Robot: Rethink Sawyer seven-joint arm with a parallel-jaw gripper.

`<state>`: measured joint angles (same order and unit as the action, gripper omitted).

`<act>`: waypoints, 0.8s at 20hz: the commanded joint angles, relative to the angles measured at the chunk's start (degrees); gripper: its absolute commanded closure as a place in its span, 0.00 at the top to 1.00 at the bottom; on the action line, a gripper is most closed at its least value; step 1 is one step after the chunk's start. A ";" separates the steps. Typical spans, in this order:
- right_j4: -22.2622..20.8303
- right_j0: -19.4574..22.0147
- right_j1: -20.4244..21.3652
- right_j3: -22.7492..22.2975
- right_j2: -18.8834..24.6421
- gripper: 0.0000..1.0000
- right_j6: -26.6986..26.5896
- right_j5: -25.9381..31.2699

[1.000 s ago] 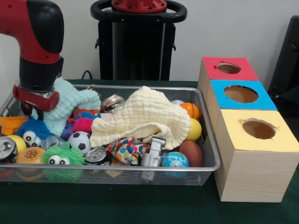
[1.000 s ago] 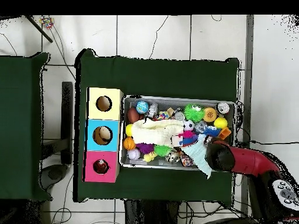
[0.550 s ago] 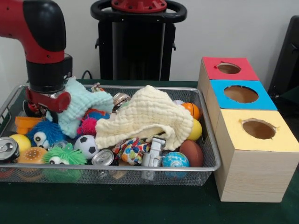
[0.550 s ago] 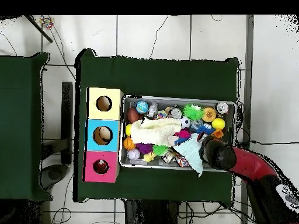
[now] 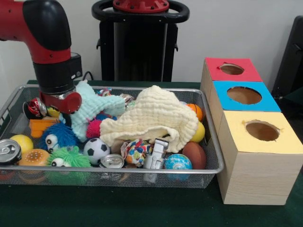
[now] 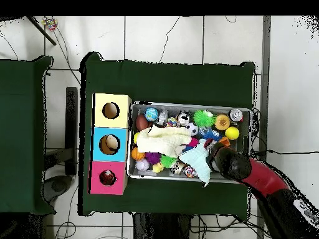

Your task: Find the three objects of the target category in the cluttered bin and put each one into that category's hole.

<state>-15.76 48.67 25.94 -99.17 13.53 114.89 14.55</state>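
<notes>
While the arm hangs over the wire bin (image 5: pixel 210 142), its gripper (image 5: pixel 60 101) sits against a mint cloth (image 5: pixel 92 106) draped lengthwise toward bin's centre, beside a cream cloth (image 5: pixel 156 116); can't tell jaw state. Holed boxes (image 5: pixel 255 137) stand alongside.

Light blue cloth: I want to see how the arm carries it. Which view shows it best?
The front view: the light blue cloth hangs beside the gripper, draping over toys. The overhead view shows only a pale patch beside the arm.

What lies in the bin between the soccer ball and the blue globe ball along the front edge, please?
In the front view, a crushed can, a multicoloured patterned ball and a grey toy lie between the soccer ball and the globe ball.
</notes>
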 commanded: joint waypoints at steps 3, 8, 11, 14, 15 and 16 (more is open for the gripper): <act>11.27 -8.98 -0.28 -11.30 10.25 0.00 12.82 6.50; 13.99 -8.39 -0.02 -12.67 10.82 0.00 10.44 6.56; 15.14 -8.01 -0.06 -13.09 10.99 0.00 8.94 6.60; 16.02 -8.06 -0.01 -13.18 10.76 0.00 7.99 6.63; 16.21 -8.05 0.06 -13.20 10.64 0.00 7.59 6.78; 16.15 -8.07 0.09 -13.13 10.38 0.00 7.07 6.90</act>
<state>-3.93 43.61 28.71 -104.98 14.25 114.89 14.52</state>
